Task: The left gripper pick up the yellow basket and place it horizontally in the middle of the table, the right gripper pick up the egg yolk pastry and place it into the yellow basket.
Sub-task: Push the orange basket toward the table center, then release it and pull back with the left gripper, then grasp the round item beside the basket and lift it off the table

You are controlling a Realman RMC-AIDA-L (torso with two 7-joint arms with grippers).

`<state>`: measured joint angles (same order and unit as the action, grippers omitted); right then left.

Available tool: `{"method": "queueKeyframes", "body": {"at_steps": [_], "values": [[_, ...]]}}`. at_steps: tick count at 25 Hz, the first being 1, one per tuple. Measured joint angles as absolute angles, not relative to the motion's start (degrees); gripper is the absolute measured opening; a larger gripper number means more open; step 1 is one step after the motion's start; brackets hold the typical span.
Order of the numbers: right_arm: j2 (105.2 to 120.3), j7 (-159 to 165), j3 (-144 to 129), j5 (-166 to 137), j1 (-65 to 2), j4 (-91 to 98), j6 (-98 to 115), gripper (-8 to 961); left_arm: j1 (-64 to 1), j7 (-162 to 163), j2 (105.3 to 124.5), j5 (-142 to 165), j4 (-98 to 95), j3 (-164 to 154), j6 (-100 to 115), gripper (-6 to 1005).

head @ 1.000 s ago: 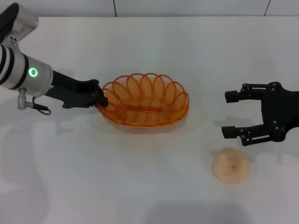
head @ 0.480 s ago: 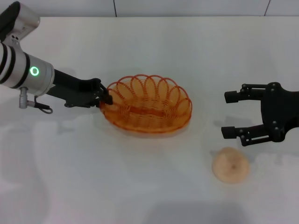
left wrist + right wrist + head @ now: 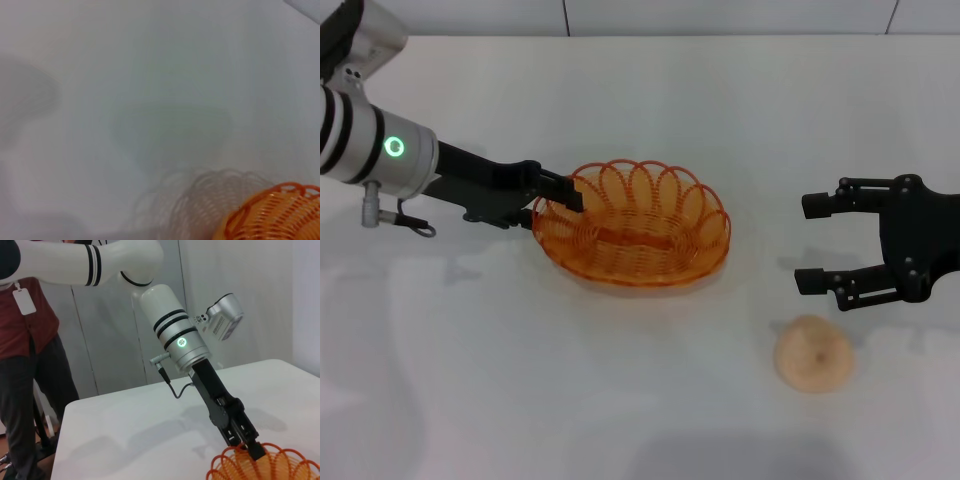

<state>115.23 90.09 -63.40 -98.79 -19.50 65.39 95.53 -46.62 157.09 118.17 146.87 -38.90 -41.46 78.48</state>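
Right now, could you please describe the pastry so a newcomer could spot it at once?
On the white table, look near the front edge on the robot's right, just below the open right gripper. The pastry is a small round peach-beige bun with a central dimple, solid unlike the orange wire basket.

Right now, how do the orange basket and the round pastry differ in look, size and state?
The basket is an orange see-through wire oval with a looped rim; the pastry is a solid pale peach bun with a small middle dimple. The basket is far wider than the pastry. The left pincer is at the basket's rim; the pastry lies untouched, with the open right pincer apart from it. Both rest on the white table.
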Motion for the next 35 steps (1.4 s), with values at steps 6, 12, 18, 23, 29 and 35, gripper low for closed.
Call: {"method": "queueKeyframes", "body": {"at_steps": [6,12,18,23,29,35], "values": [[115.23,90.08,-63.29,-98.79,-19.48,65.34,95.53,856,-47.38,155.17,117.69,146.54,-39.00,-41.37,78.98,690],[115.23,90.10,-63.28,-98.79,-19.50,65.23,95.53,856,-47.46,152.98,116.97,143.88,-40.10,-41.31,79.05,893],[115.22,90.11,-63.28,-98.75,-19.49,64.96,95.46,856,-46.07,150.73,116.74,139.61,-46.07,-41.27,80.07,892],[115.22,90.13,-63.28,-98.73,-19.63,64.03,94.84,855,-44.00,147.30,116.05,135.41,-50.32,-41.11,80.54,891],[115.16,90.38,-63.26,-99.32,-19.92,63.02,93.84,855,-41.96,138.38,114.98,132.03,-52.29,-41.03,81.61,890],[115.09,92.55,-63.58,-100.91,-20.03,62.76,92.88,855,-40.66,127.80,113.78,131.65,-55.31,-41.21,86.54,889]]}}
